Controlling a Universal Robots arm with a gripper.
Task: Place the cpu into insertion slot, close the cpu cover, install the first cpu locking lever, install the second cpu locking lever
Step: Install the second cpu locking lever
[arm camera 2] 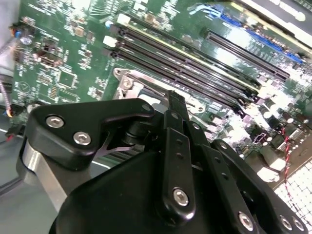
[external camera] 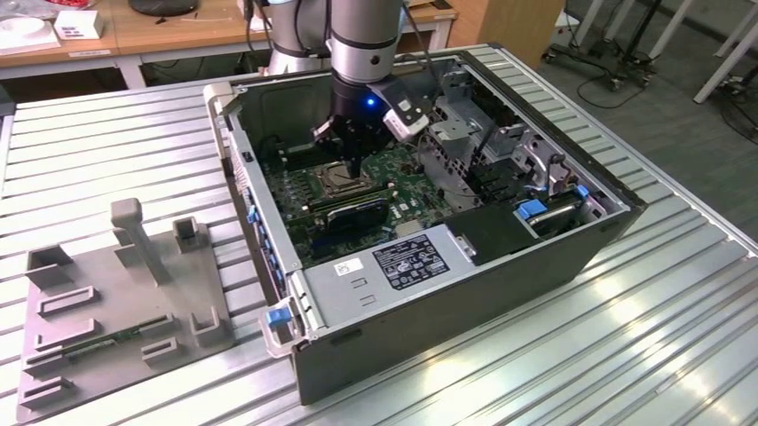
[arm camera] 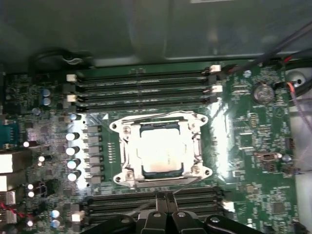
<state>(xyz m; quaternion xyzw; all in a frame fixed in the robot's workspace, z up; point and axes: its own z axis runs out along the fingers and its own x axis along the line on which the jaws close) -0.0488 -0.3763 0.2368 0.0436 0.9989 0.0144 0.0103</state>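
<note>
We are working over a ribbed metal worktop (external camera: 663, 293) in a lab room, with wooden desks behind it. An open computer case (external camera: 474, 293) lies on the worktop toward the exterior view's right, and a grey fixture plate (external camera: 119, 311) lies near the worktop's front corner on the exterior view's left.

Inside the case the green motherboard (arm camera: 253, 156) carries the insertion slot (arm camera: 161, 181) near its middle, between two banks of long black memory slots (arm camera: 141, 85). The cpu (arm camera: 161, 153) sits flat in that slot, its pale metal top facing up. The cpu cover (arm camera: 161, 126) appears to be down around the chip, framing it, and thin wire levers run along the socket's edges; whether either one is hooked we cannot tell.

The gripper (arm camera: 168, 201) hangs just beside the socket's edge that faces the nearer memory bank, with its fingers (arm camera 2: 176, 105) drawn together into a narrow tip and nothing between them.

We judge the work to be at the lever stage. To do it well we should keep the closed tip square on the wire, press along the lever's own swing and not across it, and stay off the chip's top and the memory slots close by.
</note>
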